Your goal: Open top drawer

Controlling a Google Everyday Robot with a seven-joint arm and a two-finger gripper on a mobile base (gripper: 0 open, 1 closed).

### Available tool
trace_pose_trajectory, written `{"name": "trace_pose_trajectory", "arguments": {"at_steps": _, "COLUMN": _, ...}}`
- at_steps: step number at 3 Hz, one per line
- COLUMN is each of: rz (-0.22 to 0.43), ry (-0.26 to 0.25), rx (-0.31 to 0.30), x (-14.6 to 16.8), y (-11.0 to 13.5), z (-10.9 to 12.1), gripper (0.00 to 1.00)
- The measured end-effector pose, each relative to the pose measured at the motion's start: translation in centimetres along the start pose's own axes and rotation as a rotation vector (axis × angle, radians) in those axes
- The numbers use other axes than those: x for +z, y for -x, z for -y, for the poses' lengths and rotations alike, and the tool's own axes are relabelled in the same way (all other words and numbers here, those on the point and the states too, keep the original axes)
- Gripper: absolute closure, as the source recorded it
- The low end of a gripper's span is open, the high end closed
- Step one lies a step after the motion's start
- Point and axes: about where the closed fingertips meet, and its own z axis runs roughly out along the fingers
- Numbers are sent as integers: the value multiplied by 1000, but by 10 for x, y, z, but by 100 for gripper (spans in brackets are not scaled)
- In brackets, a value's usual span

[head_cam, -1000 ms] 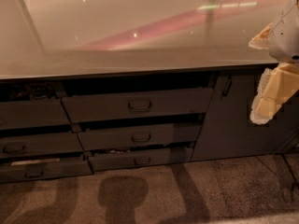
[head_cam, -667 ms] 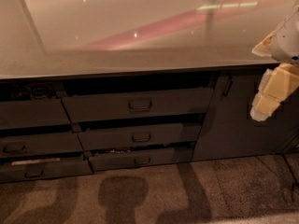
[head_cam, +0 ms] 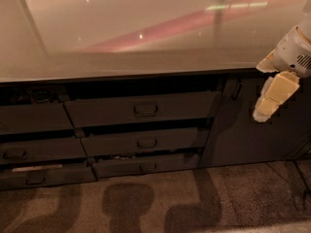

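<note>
Pincer (head_cam: pixel 266 107), cream and blocky, grip unclear, hangs right of matte grey top drawer (head_cam: pixel 107 111).

A glossy pale countertop (head_cam: pixel 121 38) streaked with a pink reflection (head_cam: pixel 194 23) overhangs a dark cabinet door (head_cam: pixel 252 130) above speckled brown floor (head_cam: pixel 243 198).

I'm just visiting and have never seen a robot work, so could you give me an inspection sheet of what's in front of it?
Surface: glossy countertop with light reflections.
Job's things: top drawer, seemingly ajar, dark gap above its front; its small handle is untouched.
Clutter: pale strip in a gap between the lower-left drawers.
Grippers: gripper hangs at the right, in front of the cabinet door, apart from the top drawer.
Cables: nothing seen.
Surroundings: two shorter drawers below the top one; speckled floor with shadows.
</note>
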Motion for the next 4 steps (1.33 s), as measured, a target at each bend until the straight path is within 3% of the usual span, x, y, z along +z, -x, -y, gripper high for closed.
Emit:
{"name": "trace_pose_trajectory", "arguments": {"at_steps": 2, "rz": -10, "ry": -14, "rx": 38, "x": 12, "y": 1, "z": 1, "gripper": 0}}
{"name": "trace_pose_trajectory", "arguments": {"at_steps": 3, "rz": -73, "ry": -55, "rx": -53, "x": 33, "y": 47, "z": -14, "gripper": 0}}
{"name": "trace_pose_trajectory", "arguments": {"at_steps": 4, "rz": -212, "ry": -25, "rx": -141, "x": 82, "y": 61, "z": -43, "gripper": 0}}
